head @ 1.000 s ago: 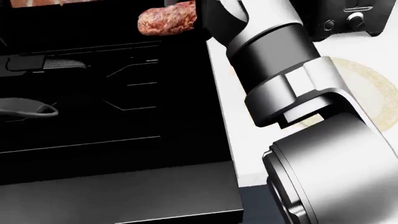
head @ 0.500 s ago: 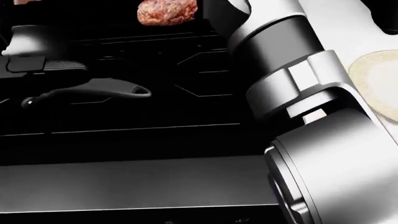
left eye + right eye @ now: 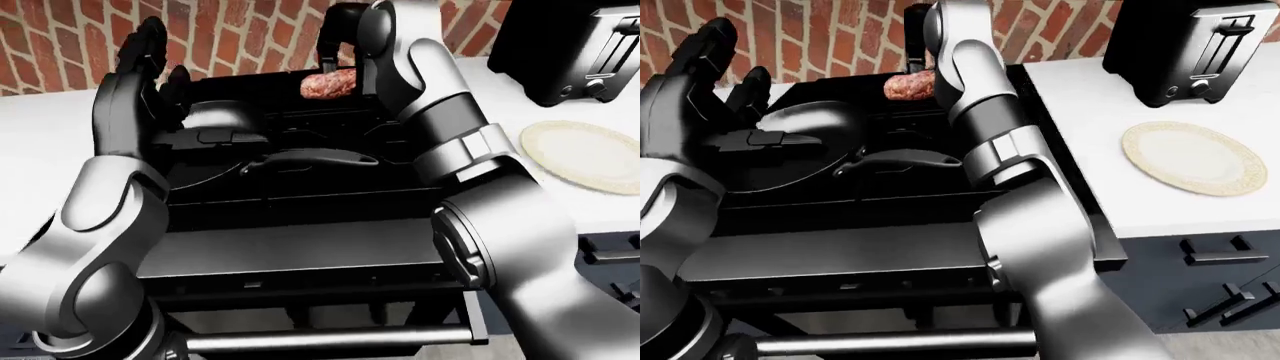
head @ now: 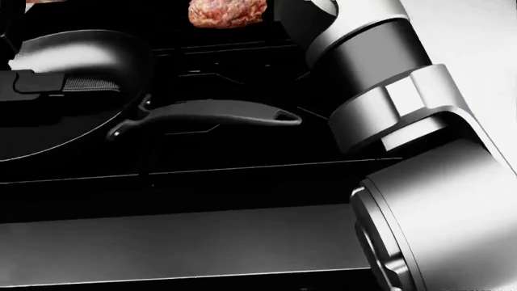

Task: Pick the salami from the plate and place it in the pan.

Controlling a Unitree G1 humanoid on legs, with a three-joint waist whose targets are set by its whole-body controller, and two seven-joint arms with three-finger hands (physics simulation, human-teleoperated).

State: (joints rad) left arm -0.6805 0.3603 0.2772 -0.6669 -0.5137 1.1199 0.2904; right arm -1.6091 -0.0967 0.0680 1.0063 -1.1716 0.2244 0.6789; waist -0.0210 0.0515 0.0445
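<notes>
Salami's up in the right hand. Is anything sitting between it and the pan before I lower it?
Nothing visible blocks the way. The salami hangs above the stove, right of the pan in the right-eye view. The left hand hovers open over the pan's left part, not between them.

Glossy silver arm shells, black cylindrical joints (stepped collars), black fingers.

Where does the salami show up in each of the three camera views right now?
Left-eye view: salami upper centre, just left of the right arm, above the pan handle.
Head view: salami at the top edge, centre-left, partly cut off by the frame.
Right-eye view: salami upper centre-left, against the right arm.
Shared landmark: the pan handle, below the salami in every view.
</notes>
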